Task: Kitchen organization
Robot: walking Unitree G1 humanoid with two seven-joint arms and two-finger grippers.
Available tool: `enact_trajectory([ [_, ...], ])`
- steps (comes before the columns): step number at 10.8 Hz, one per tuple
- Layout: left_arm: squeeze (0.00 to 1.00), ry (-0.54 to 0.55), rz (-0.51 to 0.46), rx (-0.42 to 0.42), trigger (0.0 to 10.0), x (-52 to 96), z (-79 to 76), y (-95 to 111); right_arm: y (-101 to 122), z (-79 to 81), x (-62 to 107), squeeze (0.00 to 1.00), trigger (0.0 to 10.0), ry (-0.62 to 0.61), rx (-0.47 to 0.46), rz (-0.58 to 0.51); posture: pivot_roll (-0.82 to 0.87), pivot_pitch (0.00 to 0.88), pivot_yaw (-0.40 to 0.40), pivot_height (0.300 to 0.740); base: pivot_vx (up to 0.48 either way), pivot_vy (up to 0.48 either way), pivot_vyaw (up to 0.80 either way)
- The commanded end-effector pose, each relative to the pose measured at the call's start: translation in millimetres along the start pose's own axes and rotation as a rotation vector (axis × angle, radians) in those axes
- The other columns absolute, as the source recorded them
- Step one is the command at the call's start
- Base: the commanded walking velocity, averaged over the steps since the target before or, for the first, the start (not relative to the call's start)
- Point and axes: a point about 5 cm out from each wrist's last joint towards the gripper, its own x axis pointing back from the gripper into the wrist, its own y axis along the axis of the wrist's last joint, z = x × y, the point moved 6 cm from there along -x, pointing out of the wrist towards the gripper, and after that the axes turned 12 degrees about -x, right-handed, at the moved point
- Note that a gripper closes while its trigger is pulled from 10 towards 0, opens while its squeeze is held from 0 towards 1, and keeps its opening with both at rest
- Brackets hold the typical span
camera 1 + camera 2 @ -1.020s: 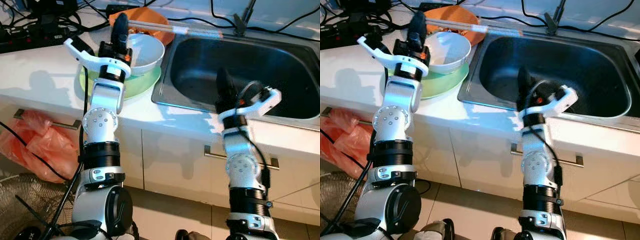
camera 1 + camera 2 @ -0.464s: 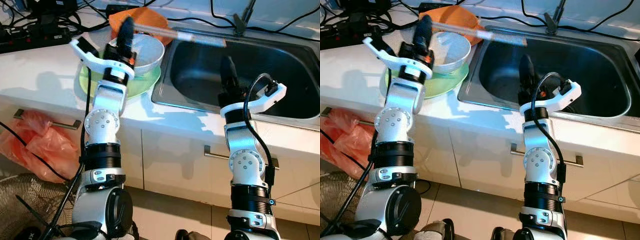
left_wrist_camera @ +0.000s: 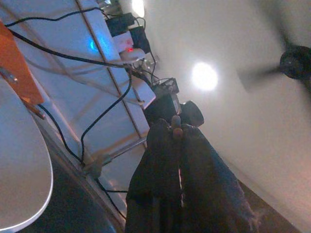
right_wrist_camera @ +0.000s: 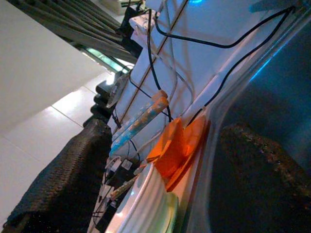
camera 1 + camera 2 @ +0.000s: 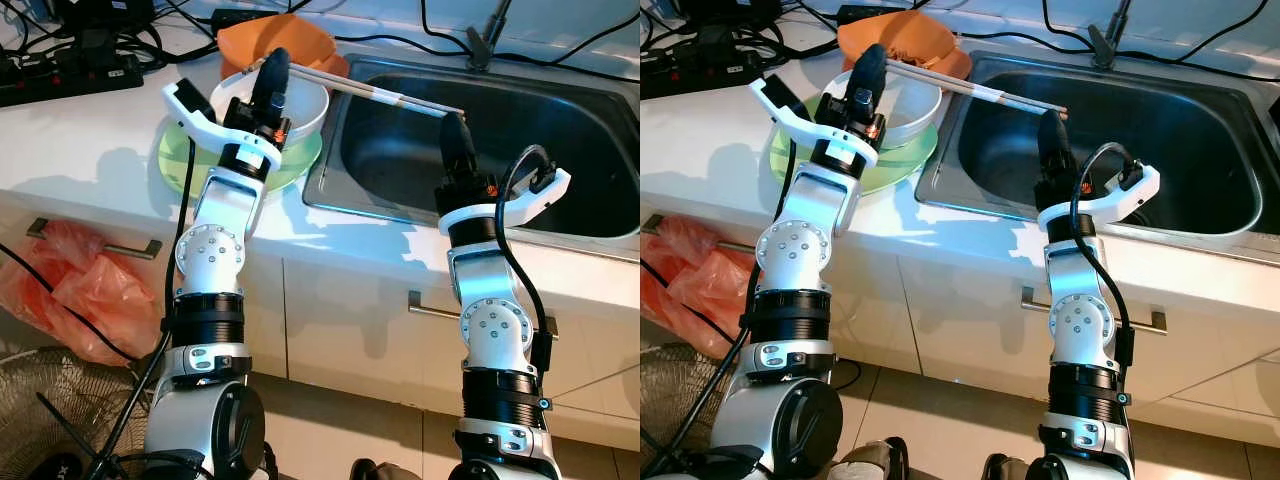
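The left end effector [image 5: 275,68] is raised over the white bowl [image 5: 300,105]. In the left wrist view its fingers [image 3: 163,145] are seen pressed together on the end of a pair of chopsticks [image 5: 395,96]; the pair is judged to be clenched there. The chopsticks run from that grip toward 3 o'clock, across the bowl and out over the sink [image 5: 560,130], their far tip near the right end effector [image 5: 453,135]. They are held level above the crockery, presumably so that they can be carried clear of the bowl or passed across.

The right end effector is raised at the near rim of the sink, pointing to 12 o'clock. In the right wrist view a gap is seen between its fingers [image 4: 63,165] and nothing is held; it is judged released, perhaps ready to receive.

The bowl is nested in a green plate [image 5: 175,155] on the white surface [image 5: 80,140], at 9 o'clock from the sink. An orange dish [image 5: 250,38] lies at 12 o'clock from the bowl. Cables [image 5: 90,40] are crowded at the back of the surface.
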Motion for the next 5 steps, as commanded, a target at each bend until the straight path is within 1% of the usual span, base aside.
enact_trajectory([
  [1,0.0,-0.033,0.031,0.005,10.0,1.5,-8.8,-11.5,-1.8,15.8,-5.7,0.0,10.0,0.042,-0.046,-0.016,0.08,0.142,-0.018,0.74,0.0,0.0,0.0],
  [5,0.0,-0.075,0.09,0.017,10.0,6.0,-18.5,-26.5,-2.3,17.4,-8.3,0.0,10.0,0.045,-0.079,-0.023,0.09,0.142,-0.02,0.74,0.0,0.0,0.0],
])
